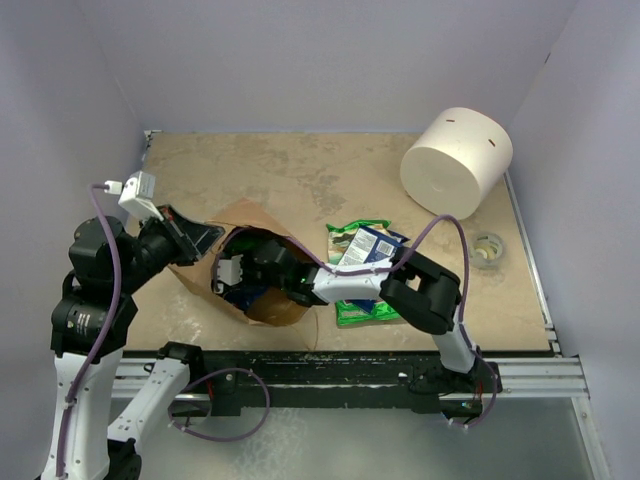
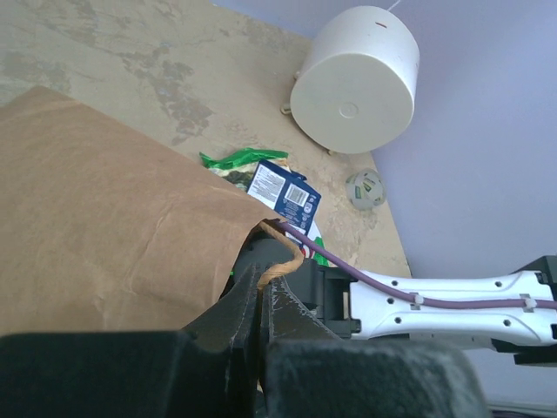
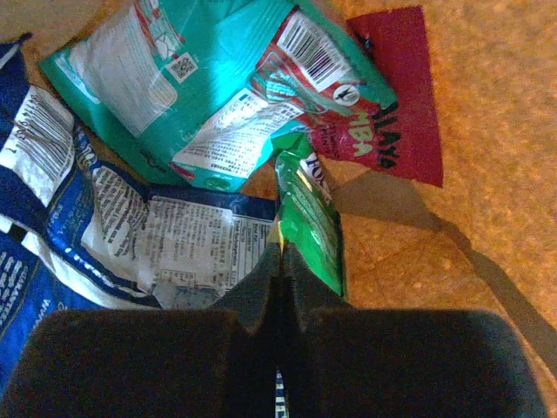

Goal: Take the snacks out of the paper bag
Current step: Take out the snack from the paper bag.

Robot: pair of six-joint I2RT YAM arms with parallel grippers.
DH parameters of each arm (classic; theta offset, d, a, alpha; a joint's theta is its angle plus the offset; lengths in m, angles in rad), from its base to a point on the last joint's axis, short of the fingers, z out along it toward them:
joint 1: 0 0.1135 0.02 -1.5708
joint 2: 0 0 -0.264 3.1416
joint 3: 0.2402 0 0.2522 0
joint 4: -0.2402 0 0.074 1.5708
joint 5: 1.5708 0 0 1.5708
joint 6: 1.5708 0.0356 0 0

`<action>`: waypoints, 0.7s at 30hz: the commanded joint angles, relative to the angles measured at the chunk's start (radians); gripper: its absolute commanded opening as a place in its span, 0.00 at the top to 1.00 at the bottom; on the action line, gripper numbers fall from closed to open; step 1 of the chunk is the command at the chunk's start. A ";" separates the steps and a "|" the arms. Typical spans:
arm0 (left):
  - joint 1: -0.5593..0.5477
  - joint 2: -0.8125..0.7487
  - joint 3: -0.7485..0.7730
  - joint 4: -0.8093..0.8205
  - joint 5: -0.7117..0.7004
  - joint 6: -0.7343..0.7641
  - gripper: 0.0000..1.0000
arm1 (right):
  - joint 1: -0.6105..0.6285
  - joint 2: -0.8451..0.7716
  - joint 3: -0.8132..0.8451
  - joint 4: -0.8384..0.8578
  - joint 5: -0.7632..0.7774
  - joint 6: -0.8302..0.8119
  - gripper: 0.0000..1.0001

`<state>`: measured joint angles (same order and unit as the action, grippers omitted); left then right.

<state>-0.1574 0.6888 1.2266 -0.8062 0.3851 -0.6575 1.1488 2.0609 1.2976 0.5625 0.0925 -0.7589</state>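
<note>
The brown paper bag (image 1: pixel 245 213) lies on its side, mouth toward the right arm. My left gripper (image 1: pixel 195 238) is shut on the bag's tan cord handle, holding the mouth up. My right gripper (image 1: pixel 240 275) reaches inside the bag. There its jaws (image 3: pixel 280 252) are shut on the edge of a green snack packet (image 3: pixel 309 209). Around it on the bag's floor lie a teal packet (image 3: pixel 200 78), a red-pink packet (image 3: pixel 396 96) and a blue-and-white packet (image 3: pixel 87 218). Outside, right of the bag, a blue-and-white packet (image 1: pixel 368 245) lies over green ones (image 1: pixel 365 312).
A big white cylinder (image 1: pixel 457 160) lies at the back right, with a small tape roll (image 1: pixel 487 250) near the right wall. Pale walls close in the table on three sides. A black rail (image 1: pixel 350 370) runs along the near edge.
</note>
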 commanded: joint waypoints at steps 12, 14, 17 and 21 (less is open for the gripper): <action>0.000 -0.029 0.031 0.004 -0.119 0.005 1.00 | -0.005 -0.344 -0.154 -0.089 -0.111 0.159 1.00; -0.001 -0.029 0.033 0.004 -0.130 0.007 1.00 | -0.005 -0.383 -0.172 -0.107 -0.124 0.177 1.00; -0.001 -0.028 0.038 -0.002 -0.147 0.010 1.00 | -0.006 -0.447 -0.200 -0.115 -0.144 0.215 1.00; -0.001 -0.023 0.040 0.002 -0.161 0.007 1.00 | -0.004 -0.522 -0.214 -0.136 -0.267 0.266 1.00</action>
<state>-0.1574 0.6552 1.2270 -0.8402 0.2619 -0.6605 1.1458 1.6436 1.0832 0.4103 -0.0475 -0.5690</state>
